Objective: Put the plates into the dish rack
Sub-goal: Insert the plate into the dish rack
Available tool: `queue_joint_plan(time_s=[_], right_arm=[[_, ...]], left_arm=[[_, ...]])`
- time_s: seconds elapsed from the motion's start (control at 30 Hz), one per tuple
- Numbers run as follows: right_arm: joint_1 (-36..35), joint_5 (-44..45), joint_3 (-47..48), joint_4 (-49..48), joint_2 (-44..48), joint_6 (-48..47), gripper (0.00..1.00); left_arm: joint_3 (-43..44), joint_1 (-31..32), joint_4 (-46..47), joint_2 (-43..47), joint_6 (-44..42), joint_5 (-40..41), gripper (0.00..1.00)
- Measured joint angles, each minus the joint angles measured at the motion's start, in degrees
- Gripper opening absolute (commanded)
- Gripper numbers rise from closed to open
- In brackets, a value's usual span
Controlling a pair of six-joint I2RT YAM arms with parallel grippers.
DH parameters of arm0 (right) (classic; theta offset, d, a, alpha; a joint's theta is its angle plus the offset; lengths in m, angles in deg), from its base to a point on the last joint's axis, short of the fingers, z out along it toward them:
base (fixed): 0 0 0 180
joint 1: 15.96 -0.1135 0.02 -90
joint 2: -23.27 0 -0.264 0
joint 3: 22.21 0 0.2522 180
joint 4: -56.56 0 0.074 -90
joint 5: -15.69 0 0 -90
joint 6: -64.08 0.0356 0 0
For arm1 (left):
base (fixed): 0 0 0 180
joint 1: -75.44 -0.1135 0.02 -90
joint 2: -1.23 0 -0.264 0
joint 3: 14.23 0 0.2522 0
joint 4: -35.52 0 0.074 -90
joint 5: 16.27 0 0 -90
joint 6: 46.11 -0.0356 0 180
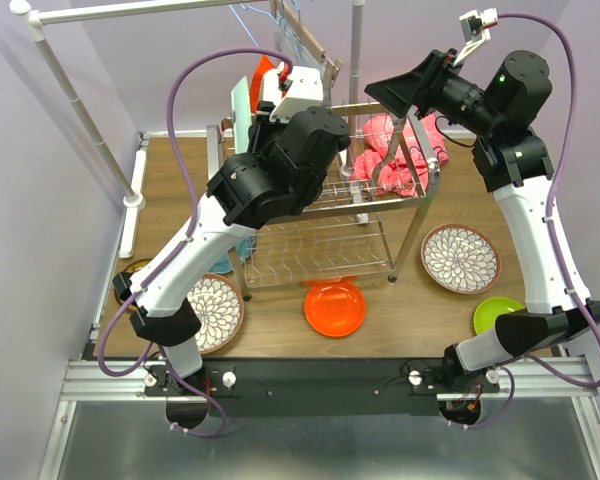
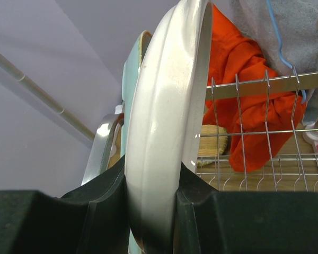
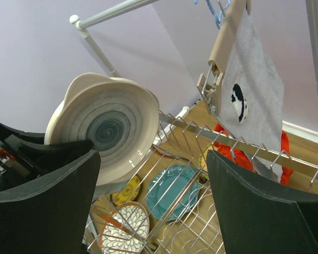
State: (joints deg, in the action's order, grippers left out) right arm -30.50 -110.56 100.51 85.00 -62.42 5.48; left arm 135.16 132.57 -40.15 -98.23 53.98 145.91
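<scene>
My left gripper (image 2: 151,180) is shut on the rim of a white plate (image 2: 169,106) and holds it upright at the left end of the chrome dish rack (image 2: 254,84). In the right wrist view this plate (image 3: 103,129) shows a grey swirled face. A mint plate (image 2: 131,79) stands just behind it. My right gripper (image 3: 153,196) is open and empty above the rack's (image 1: 380,205) back right. On the table lie a teal plate (image 3: 175,190), a yellow patterned plate (image 3: 124,190), two floral plates (image 1: 215,310) (image 1: 461,258), an orange plate (image 1: 335,307) and a lime green plate (image 1: 497,315).
A white clothes rail (image 1: 80,110) stands at the back left, with a grey cloth on a hanger (image 3: 249,90). An orange-red cloth (image 2: 244,79) hangs behind the rack and pink cloths (image 1: 400,150) lie at its right end. A tan woven round (image 2: 212,140) shows through the wires.
</scene>
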Motion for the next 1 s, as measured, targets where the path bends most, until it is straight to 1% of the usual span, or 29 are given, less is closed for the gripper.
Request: queue_joint_plan(time_s=[0.1, 0.43, 0.9, 1.0], right_arm=[[0.0, 0.0, 0.0, 0.0, 0.0, 0.0, 0.9], [0.0, 0.0, 0.0, 0.0, 0.0, 0.0, 0.9], [0.0, 0.0, 0.0, 0.0, 0.0, 0.0, 0.9], [0.0, 0.0, 0.0, 0.0, 0.0, 0.0, 0.9]], left_arm=[[0.0, 0.0, -0.5, 0.0, 0.7, 0.0, 0.0], [-1.6, 0.0, -3.8, 1.9, 7.3, 0.3, 0.0], [-2.4, 0.1, -4.3, 2.8, 9.7, 0.4, 0.0], [-2.9, 0.1, -4.3, 3.2, 10.6, 0.5, 0.04]])
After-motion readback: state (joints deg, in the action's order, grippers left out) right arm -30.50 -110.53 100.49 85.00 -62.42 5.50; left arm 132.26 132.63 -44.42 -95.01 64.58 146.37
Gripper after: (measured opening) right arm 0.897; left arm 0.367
